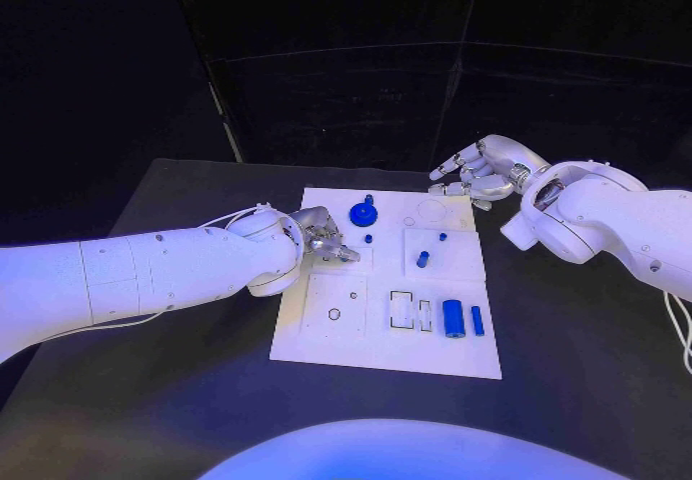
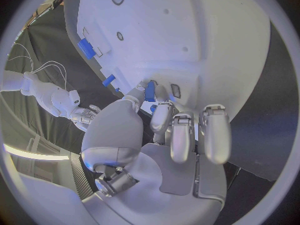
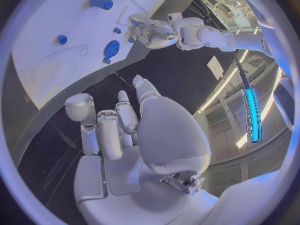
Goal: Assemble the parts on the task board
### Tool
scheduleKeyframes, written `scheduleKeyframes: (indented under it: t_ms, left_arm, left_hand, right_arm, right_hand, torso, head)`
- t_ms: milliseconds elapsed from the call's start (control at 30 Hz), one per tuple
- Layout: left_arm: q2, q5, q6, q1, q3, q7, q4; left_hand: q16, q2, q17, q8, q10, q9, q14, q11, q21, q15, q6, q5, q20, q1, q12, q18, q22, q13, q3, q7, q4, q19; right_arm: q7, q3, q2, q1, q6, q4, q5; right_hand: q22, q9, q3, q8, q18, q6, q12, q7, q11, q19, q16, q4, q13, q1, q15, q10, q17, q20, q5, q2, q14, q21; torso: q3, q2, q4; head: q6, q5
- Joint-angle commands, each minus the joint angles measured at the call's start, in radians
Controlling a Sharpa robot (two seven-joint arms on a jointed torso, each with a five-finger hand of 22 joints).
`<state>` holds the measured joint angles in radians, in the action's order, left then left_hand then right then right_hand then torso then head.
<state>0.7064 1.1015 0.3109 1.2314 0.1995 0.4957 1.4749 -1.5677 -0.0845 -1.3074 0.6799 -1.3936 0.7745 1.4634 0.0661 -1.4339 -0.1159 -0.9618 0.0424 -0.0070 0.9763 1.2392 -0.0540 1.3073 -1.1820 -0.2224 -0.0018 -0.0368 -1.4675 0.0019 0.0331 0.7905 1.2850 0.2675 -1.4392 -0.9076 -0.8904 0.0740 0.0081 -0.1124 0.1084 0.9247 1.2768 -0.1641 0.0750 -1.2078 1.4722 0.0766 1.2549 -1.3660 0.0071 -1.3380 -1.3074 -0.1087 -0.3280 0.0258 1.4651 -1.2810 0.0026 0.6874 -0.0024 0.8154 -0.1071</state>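
So left hand (image 1: pixel 320 240) fingertips (image 2: pixel 152 91) are pinching a small blue part (image 2: pixel 150 90) right at the board's (image 1: pixel 332 345) left side, right hand (image 1: pixel 483 168) hovers loose-fingered and empty off its far corner, other blue bits scattered on the board

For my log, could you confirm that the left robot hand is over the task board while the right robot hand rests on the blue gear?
Not quite: the head view shows the right robot hand beyond the task board's far corner, clear of the blue gear. The left robot hand is over the board.
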Motion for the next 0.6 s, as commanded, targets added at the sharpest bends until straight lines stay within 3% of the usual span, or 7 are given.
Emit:
scheduleKeyframes:
  t_ms: [33,600]
  left_arm:
    - [-0.003,-0.008,-0.022,-0.005,0.004,0.012,0.001]
    - [-0.003,-0.02,-0.01,-0.005,0.004,0.012,0.004]
  left_hand:
    - [-0.003,-0.003,-0.263,-0.004,-0.001,0.002,0.107,-0.001,-0.004,-0.006,0.002,0.004,-0.007,-0.012,0.006,0.01,0.057,0.0,0.011,0.004,-0.003,-0.038]
    - [-0.003,-0.003,-0.263,-0.004,-0.002,0.005,0.107,0.0,-0.006,-0.007,0.002,0.004,-0.007,-0.033,0.01,0.011,0.062,-0.003,0.084,0.002,-0.045,-0.04]
  right_arm:
    - [0.009,-0.001,-0.001,0.002,0.002,-0.001,-0.002]
    - [0.01,-0.001,-0.001,0.001,0.002,0.0,-0.002]
  right_hand:
    - [0.001,-0.001,-0.002,-0.005,0.018,0.001,-0.006,0.001,0.0,0.009,-0.005,0.003,-0.001,0.008,-0.007,0.009,-0.074,0.0,-0.005,0.002,0.062,0.007]
    - [0.003,-0.001,-0.003,-0.006,0.019,0.0,-0.005,0.001,0.0,0.01,-0.006,0.004,0.0,0.009,-0.007,0.009,-0.073,0.0,-0.005,0.002,0.062,0.008]
  torso:
    - [-0.0001,0.0,0.0]
    - [-0.0002,0.0,0.0003]
  head:
    - [-0.001,0.001]
    - [-0.004,0.001]
